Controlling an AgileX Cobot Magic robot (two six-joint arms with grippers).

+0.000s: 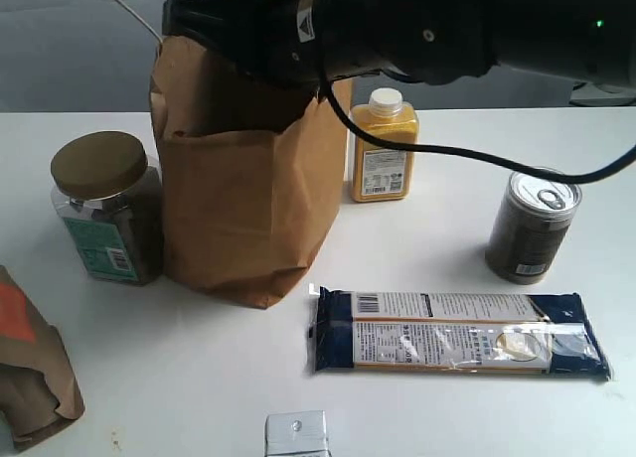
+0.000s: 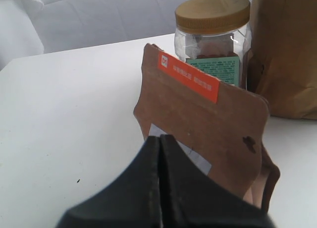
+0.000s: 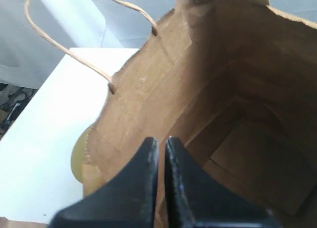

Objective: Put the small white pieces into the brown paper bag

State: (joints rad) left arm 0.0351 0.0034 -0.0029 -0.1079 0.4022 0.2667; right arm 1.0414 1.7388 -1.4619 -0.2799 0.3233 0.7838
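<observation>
The tall brown paper bag (image 1: 243,194) stands left of centre, its mouth open. My right arm (image 1: 397,25) reaches across above the mouth. In the right wrist view my right gripper (image 3: 162,141) hangs over the bag's ragged rim, looking down into the bag (image 3: 233,89). Its jaws are shut to a thin slit with nothing visible between them. No small white pieces show in any view, and the visible part of the bag's floor looks bare. My left gripper (image 2: 160,138) is shut and empty, just in front of the smaller brown bag (image 2: 218,134) with the orange patch.
A clear jar (image 1: 104,209) with a tan lid stands left of the big bag. A yellow bottle (image 1: 384,144) is behind it to the right and a tin can (image 1: 532,227) at far right. A long blue packet (image 1: 457,333) lies in front, a small white box (image 1: 296,435) at the near edge.
</observation>
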